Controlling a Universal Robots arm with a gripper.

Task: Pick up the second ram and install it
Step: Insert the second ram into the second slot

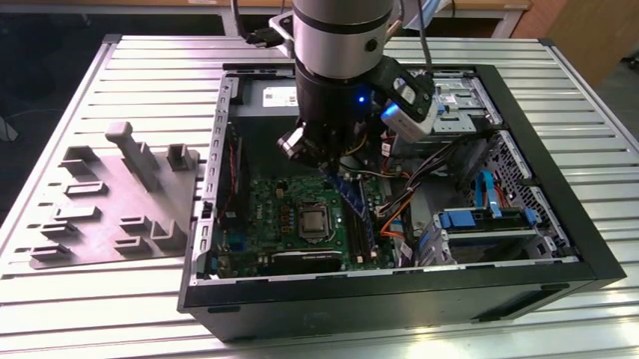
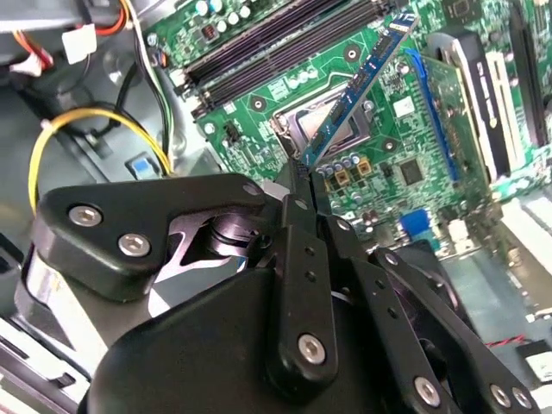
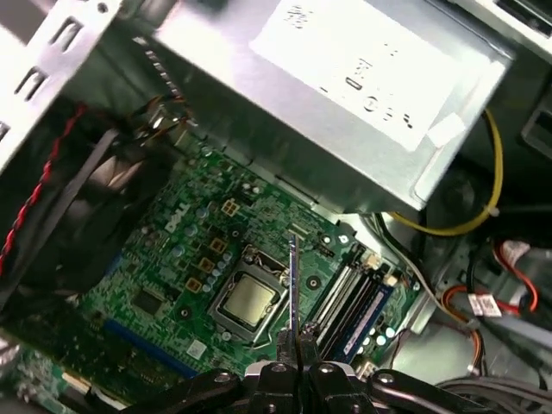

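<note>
While it hung inside the computer case (image 1: 399, 299), the gripper (image 2: 299, 175) was clenched on the second ram (image 2: 354, 90), keeping it on edge over the motherboard (image 3: 164, 285), near the memory slots (image 3: 345, 297) at the exterior view's right of the processor socket (image 1: 314, 221), apparently to line it with them.

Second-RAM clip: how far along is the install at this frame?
Done: the second ram is picked up, clamped at one end by the gripper. In the first wrist view a blue module already appears seated in one slot. In hand: the stick hangs above the motherboard, near the CPU socket. Left: it is not yet in the memory slots.
</note>
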